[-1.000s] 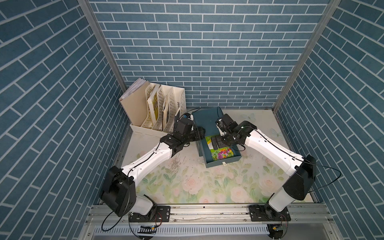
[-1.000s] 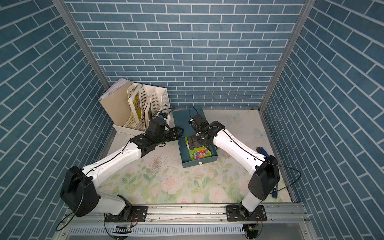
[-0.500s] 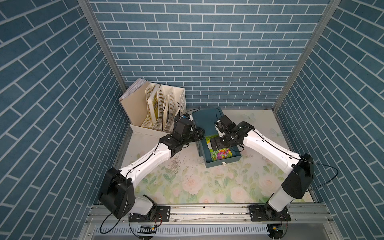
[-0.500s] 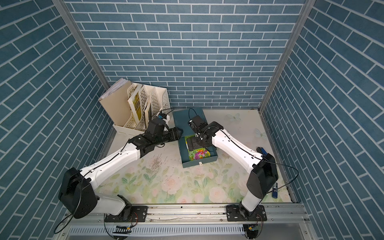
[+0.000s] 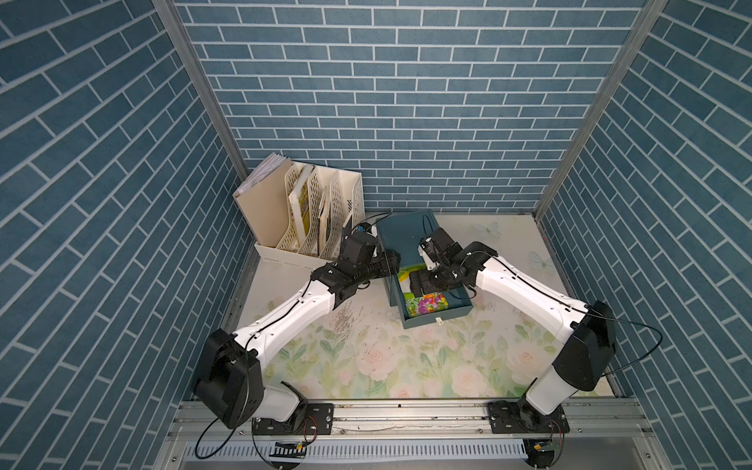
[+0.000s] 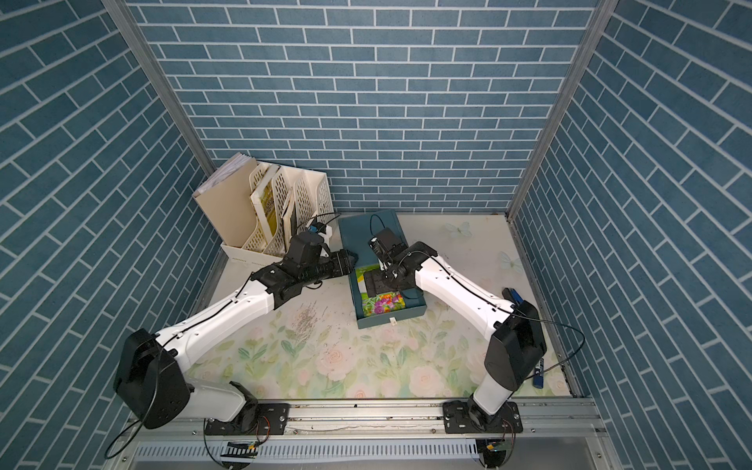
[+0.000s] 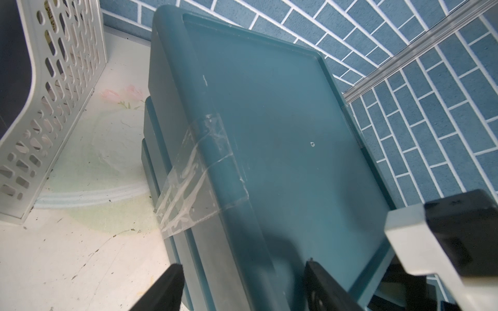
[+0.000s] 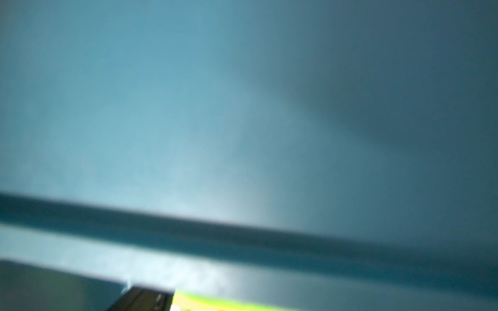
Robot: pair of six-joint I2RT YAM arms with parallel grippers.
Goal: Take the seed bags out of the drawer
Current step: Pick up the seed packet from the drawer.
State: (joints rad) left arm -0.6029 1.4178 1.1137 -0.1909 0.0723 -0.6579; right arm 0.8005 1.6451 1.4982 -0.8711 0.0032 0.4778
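Floral mat [image 5: 366,358] underneath — seed bags [image 5: 425,304] lie flat in the open drawer [image 5: 441,320], light and slippery; I'd pinch an edge. On the right gripper [image 5: 423,284] I can't tell the spread — left gripper [image 7: 242,265] part-open astride the cabinet [image 7: 269,134].

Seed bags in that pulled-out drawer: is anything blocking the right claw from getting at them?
Nothing visible. The drawer is open on top, and the right claw hangs inside it, right over the seed bags. Whether it touches them can't be told.

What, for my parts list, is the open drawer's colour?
The drawer is dark teal, clearest in a top view.
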